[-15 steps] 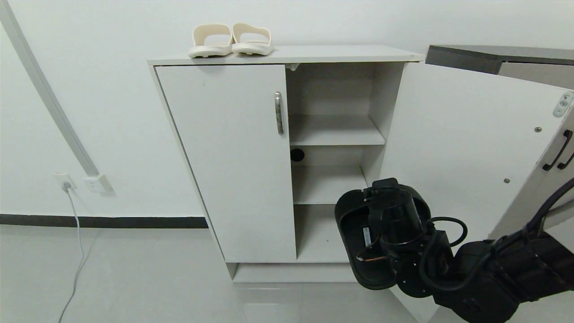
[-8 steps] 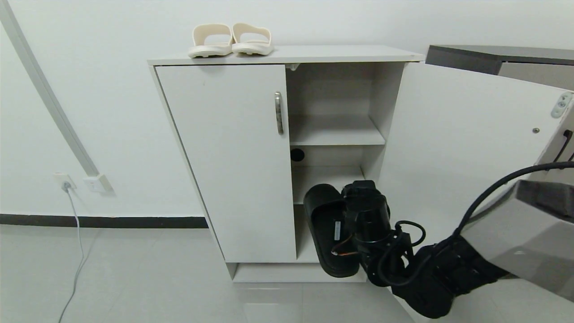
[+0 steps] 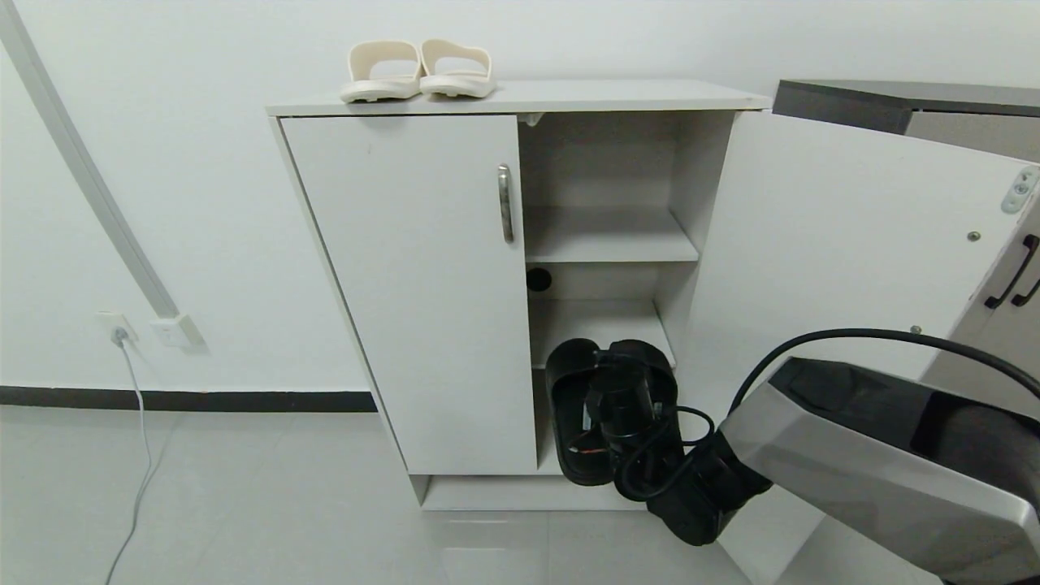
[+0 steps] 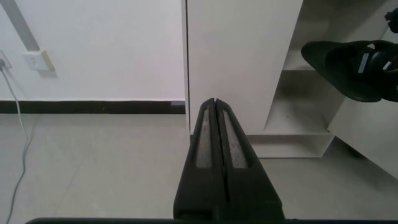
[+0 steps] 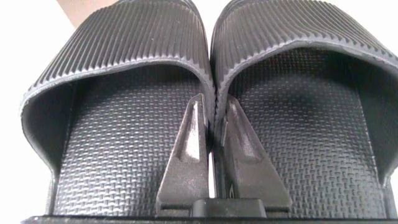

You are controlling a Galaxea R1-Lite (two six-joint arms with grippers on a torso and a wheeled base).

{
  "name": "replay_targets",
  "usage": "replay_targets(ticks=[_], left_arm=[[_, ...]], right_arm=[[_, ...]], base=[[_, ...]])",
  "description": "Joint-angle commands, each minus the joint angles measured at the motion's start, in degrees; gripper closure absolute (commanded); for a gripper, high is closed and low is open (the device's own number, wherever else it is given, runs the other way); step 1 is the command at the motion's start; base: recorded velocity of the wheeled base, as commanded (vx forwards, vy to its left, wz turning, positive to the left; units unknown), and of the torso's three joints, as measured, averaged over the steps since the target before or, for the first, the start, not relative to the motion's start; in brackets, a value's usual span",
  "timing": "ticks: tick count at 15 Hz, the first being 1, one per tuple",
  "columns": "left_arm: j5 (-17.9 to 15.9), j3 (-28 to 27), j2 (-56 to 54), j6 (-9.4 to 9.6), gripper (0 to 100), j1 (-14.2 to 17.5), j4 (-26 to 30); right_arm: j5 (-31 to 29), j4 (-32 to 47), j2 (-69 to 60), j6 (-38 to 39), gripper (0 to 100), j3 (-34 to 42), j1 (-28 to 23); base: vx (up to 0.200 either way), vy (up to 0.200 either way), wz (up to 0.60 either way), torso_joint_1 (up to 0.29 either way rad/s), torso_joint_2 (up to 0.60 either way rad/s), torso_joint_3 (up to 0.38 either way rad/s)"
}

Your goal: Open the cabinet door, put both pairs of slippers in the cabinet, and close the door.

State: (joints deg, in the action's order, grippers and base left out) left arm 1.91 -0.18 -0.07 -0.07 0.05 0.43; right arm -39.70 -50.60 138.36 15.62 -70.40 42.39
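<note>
At five o'clock of the white wooden cabinet (image 3: pixel 406 284), my right gripper (image 5: pixel 214 102) clamps the black ribbed rubber slippers (image 3: pixel 605 406) at the bottom compartment's mouth. Its right door (image 3: pixel 829 244) is open; the cream foam slippers (image 3: pixel 418 71) on top at eleven o'clock aren't stowed yet.

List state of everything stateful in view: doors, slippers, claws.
right cabinet door: open.
left cabinet door: shut.
black slippers: pinched together, held at the lower compartment's opening.
cream slippers: side by side on the cabinet top.
right claw: shut on the black slippers' inner edges.
left claw: shut, empty.
</note>
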Motion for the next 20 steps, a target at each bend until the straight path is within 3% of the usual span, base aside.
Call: replay_targets(ticks=[1, 12, 14, 17, 20], left_arm=[[0.0, 0.0, 0.1, -0.01, 100, 0.0, 0.0], [0.0, 0.0, 0.1, -0.1, 100, 0.0, 0.0], [0.1, 0.0, 0.1, -0.1, 100, 0.0, -0.1], [0.1, 0.0, 0.1, -0.1, 100, 0.0, -0.1], [0.1, 0.0, 0.1, -0.1, 100, 0.0, -0.1]], right_arm=[[0.0, 0.0, 1.6, -0.1, 100, -0.3, 0.0], [-1.3, -0.9, 1.7, -0.1, 100, -0.1, 0.0], [-1.3, -6.5, 2.0, -3.2, 100, 2.1, 0.0], [-1.1, -23.8, 4.2, -13.8, 100, 4.3, -0.9], [-1.2, -24.9, 4.2, -14.3, 100, 5.3, -0.9]], base=[[0.0, 0.0, 0.0, 0.002, 0.0, -0.129], [0.0, 0.0, 0.0, 0.003, 0.0, -0.135], [0.0, 0.0, 0.0, 0.0, 0.0, 0.0], [0.0, 0.0, 0.0, 0.0, 0.0, 0.0], [0.0, 0.0, 0.0, 0.0, 0.0, 0.0]])
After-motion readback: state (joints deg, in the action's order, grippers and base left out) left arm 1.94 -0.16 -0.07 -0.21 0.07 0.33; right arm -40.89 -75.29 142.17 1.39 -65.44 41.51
